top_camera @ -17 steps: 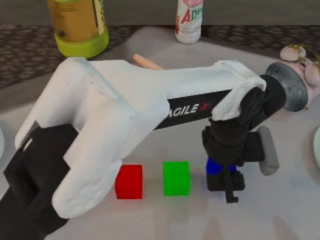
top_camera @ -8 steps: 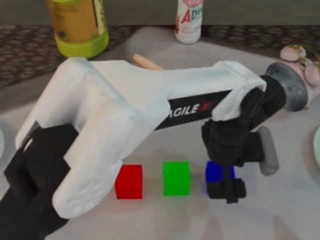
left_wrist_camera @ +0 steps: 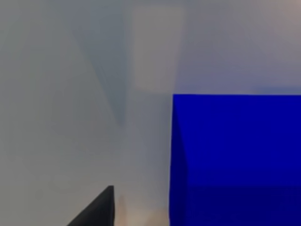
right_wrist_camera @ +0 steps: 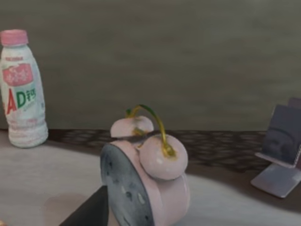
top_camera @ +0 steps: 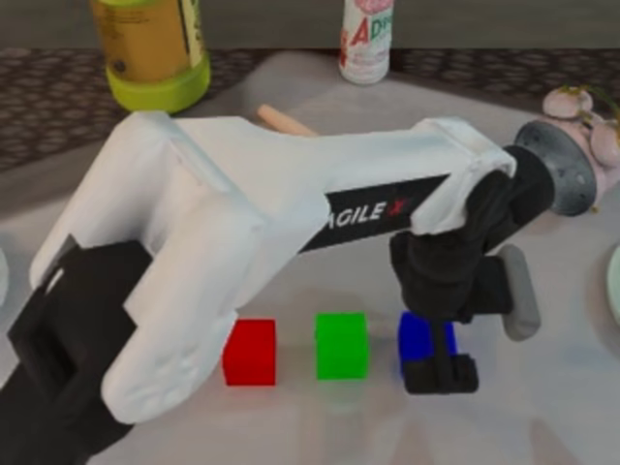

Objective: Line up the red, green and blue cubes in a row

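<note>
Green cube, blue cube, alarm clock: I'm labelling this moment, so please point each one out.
green cube (top_camera: 341, 345), top view, on its top face.
blue cube (left_wrist_camera: 235, 155), left wrist view, on its near face.
alarm clock (right_wrist_camera: 155, 188), right wrist view, on its pink body beneath the bells.

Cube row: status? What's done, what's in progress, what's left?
Mostly done: red cube, green cube and blue cube sit in one row on the table, evenly spaced. In hand: the left gripper is down at the blue cube; whether it grips is unclear. Left: release if holding, then retreat. The right arm is out of the top view.
</note>
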Controlling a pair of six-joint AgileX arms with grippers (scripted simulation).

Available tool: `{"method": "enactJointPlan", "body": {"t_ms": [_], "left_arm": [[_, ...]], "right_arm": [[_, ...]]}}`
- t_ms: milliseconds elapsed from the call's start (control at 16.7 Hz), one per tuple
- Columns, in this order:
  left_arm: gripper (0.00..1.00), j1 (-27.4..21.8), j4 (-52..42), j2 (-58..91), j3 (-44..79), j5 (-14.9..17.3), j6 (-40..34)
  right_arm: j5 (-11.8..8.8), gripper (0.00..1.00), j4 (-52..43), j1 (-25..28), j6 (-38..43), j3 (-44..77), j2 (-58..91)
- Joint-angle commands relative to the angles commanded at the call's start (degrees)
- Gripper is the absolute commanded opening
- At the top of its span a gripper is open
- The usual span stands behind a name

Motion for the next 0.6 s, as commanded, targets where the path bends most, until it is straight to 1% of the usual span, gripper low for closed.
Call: {"method": "enactJointPlan", "body": {"t_ms": [120,420,600], "left_arm": [[1.00,-0.08,-0.99,-0.11,0.99,-0.03,0.17],[1.00,0.77,-11.40,-1.93,8.73,0.01,0.20],[1.00,1.22,-13.81,-2.85,10.96,-0.03,0.05]], "right_arm": [[0.00,1.00,0.00,0.00,0.00,0.00,0.00],[0.00,1.00,0.00,0.00,0.00,0.00,0.00],[0.00,1.00,0.00,0.00,0.00,0.00,0.00]]}}
